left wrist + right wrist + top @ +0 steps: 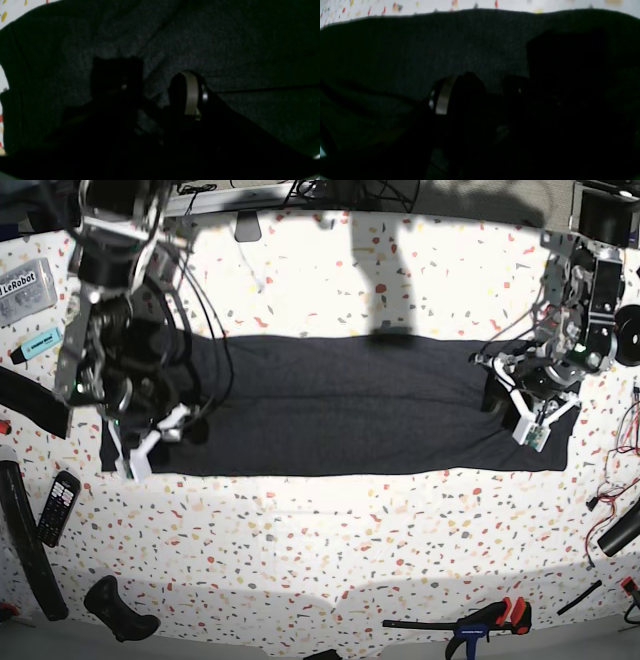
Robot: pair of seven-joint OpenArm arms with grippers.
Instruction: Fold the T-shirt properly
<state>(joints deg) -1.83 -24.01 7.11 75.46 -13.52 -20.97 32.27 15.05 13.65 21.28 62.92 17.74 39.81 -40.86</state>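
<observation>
Dark charcoal fabric, the T-shirt (350, 405), lies as a long horizontal band across the middle of the white speckled desk (330, 550), plain side up, its long edges fairly straight. In the base view the right end effector (150, 442) sits at the band's left end and the left end effector (528, 420) at its right end, each low over the cloth near the front corner.

The left wrist view is almost filled by the T-shirt (225, 50), with a crease running across the fabric and a sliver of the desk (10, 12) at the upper left. The left end effector (152, 87) shows a pale-edged finger (191, 93) and a dark finger standing apart, with cloth visible in the gap; whether the fingers pinch a fold of fabric cannot be told in the dark picture.

The right wrist view shows the same: the T-shirt (420, 50) fills the frame below a strip of desk (495, 3), and the right end effector (480, 92) has its pale-edged finger (443, 96) apart from the dark one, any grip on the cloth unreadable.

Around the desk lie a remote control (56, 507) and a black strap (25, 550) at the left, a black handle-like object (118, 608) at the lower left, and a bar clamp with red and blue grips (470, 625) along the front edge.
</observation>
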